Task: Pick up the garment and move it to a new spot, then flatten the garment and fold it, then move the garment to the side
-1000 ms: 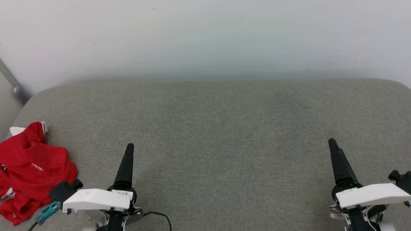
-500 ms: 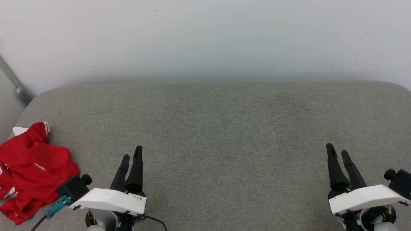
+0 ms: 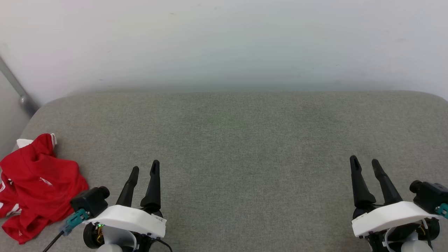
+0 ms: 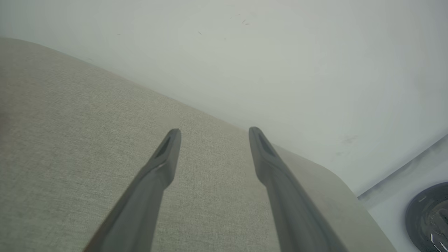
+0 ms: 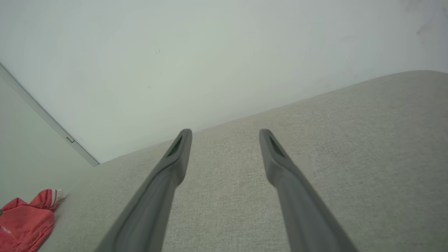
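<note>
Looking down from the head, we see the garment lying crumpled in a red heap at the far left end of the grey cushion, close to its rounded corner. A scrap of white sleeve with striped trim pokes out at the top of the heap. We cannot read any lettering on it from this angle.

Our left gripper hangs over the cushion just to the right of the garment, its two dark fingers spread apart and holding nothing. Between it and the shirt sits the black wrist camera with its teal plug and a dark cable, and from the head view these overlap the heap's right edge. Whether they touch the cloth we cannot tell.

Our right gripper is well apart from the garment, over the cushion's right end, its fingers likewise spread and empty. In the right wrist view the shirt shows small at the lower left, past the fingers.

Behind the cushion rises a plain white wall. A grey metal bar slants down beside the cushion's left corner. In the left wrist view a dark round object sits on the pale floor beyond the cushion's edge; we cannot make out what it is.
</note>
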